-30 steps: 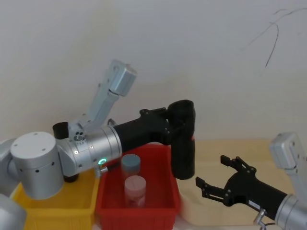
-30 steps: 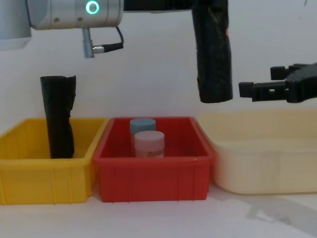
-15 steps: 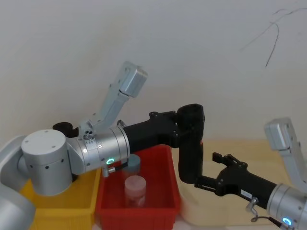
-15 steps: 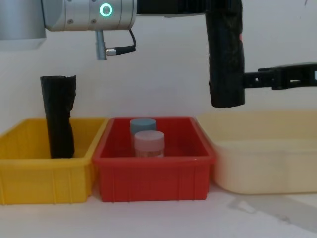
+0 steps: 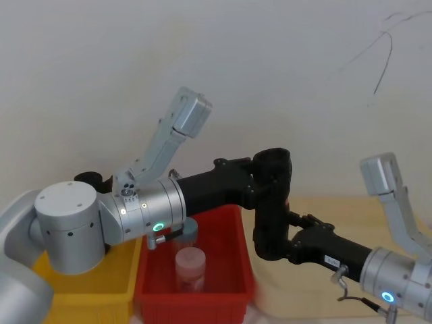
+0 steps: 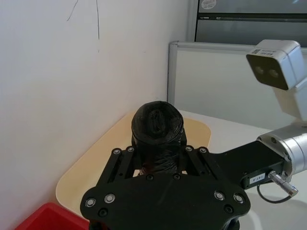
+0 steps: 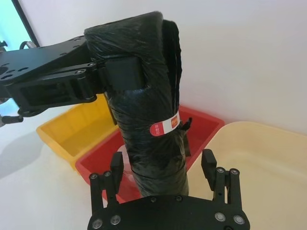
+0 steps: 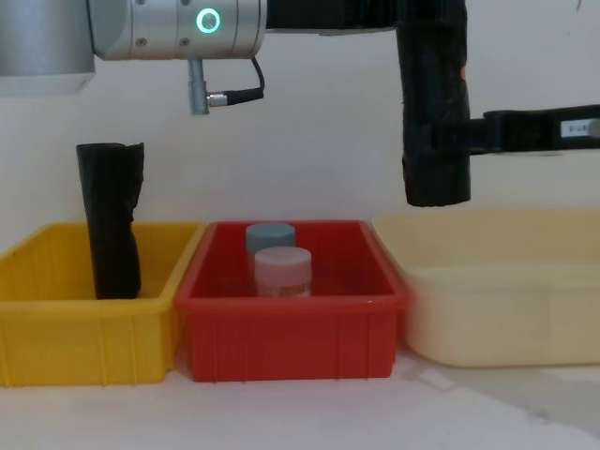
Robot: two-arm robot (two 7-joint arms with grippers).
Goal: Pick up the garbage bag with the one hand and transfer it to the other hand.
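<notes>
The garbage bag (image 5: 270, 209), a tall black roll with a small red mark (image 7: 164, 127), hangs upright in the air over the gap between the red and cream bins. My left gripper (image 5: 262, 183) is shut on its upper part (image 6: 157, 127). My right gripper (image 7: 163, 167) is open, with one finger on each side of the roll's lower half. Both fingers stand a little off the plastic. From the chest, the right gripper (image 8: 450, 136) reaches in from the right at the level of the garbage bag's (image 8: 433, 112) lower half.
Three bins stand in a row along the wall. The yellow bin (image 8: 84, 309) holds another black roll (image 8: 111, 220). The red bin (image 8: 291, 302) holds a blue-lidded jar (image 8: 270, 236) and a pink-lidded jar (image 8: 282, 270). The cream bin (image 8: 506, 281) is on the right.
My left arm carried the bag a little to the right. My right gripper came in from the right, and its open fingers now straddle the roll's lower half.
</notes>
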